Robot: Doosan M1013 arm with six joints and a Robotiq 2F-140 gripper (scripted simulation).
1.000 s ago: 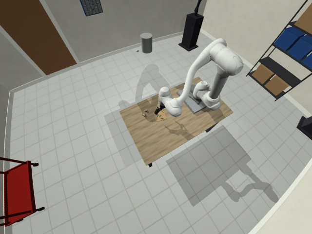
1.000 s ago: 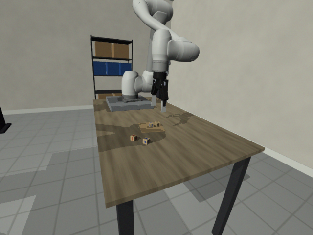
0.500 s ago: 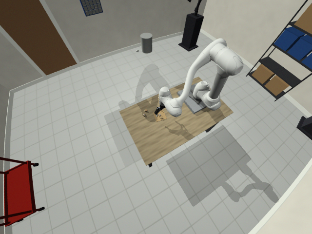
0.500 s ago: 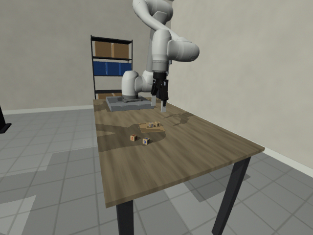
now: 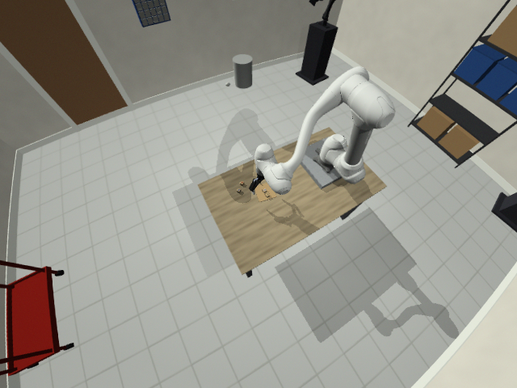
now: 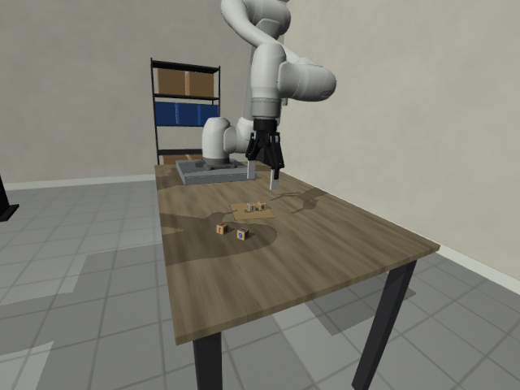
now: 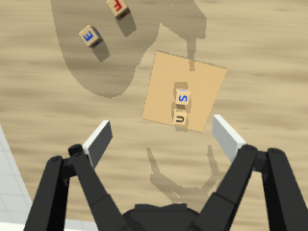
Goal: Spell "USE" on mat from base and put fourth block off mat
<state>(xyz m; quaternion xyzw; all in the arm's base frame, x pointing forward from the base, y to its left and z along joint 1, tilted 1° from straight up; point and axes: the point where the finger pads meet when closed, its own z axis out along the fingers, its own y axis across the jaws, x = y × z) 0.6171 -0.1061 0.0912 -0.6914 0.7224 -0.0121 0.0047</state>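
Observation:
My gripper (image 5: 252,190) (image 6: 262,182) (image 7: 161,126) is open and empty, well above the table. The U block (image 5: 267,195) (image 6: 262,205) (image 7: 180,117) and the S block (image 5: 264,190) (image 6: 251,206) (image 7: 182,97) sit side by side on the mat (image 5: 261,197) (image 6: 252,215) (image 7: 207,82), U close to its edge. From the base, U is left of S and both read about upright. The E block (image 5: 238,190) (image 6: 242,234) (image 7: 89,37) lies off the mat, turned at an angle, E up. The block with a red letter, seemingly F (image 5: 241,183) (image 6: 222,228) (image 7: 117,7), lies off the mat beside it.
The wooden table (image 5: 233,225) (image 6: 293,268) carries the blocks and the mat. The arm's grey base plate (image 5: 321,175) (image 6: 210,178) stands at the robot's end. Shadows of the arm fall over the E block and the red-letter block.

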